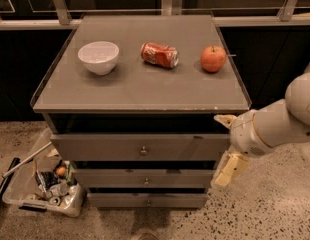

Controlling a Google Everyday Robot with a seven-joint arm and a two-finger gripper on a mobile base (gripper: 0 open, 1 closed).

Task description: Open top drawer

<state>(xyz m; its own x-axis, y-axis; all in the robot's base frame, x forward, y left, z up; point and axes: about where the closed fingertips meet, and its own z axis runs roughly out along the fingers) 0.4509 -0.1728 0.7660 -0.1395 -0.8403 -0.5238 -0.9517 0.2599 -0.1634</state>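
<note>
The top drawer [105, 147] is the widest, tallest grey front of three, with a small round metal knob [143, 150] at its centre. Its front stands a little forward of the two narrower drawers below, with a dark gap under the cabinet top. My gripper [226, 144] is at the right end of that drawer front, level with it and well right of the knob. One cream finger [224, 119] is up by the cabinet top's corner and the other [230, 169] hangs lower. The jaws stand wide apart and hold nothing.
On the cabinet top [140, 86] stand a white bowl [98, 57], a red soda can on its side [159, 54] and a red apple [213, 59]. A clear bin of rubbish [45, 186] sits on the speckled floor at the left. A dark wall and railing run behind.
</note>
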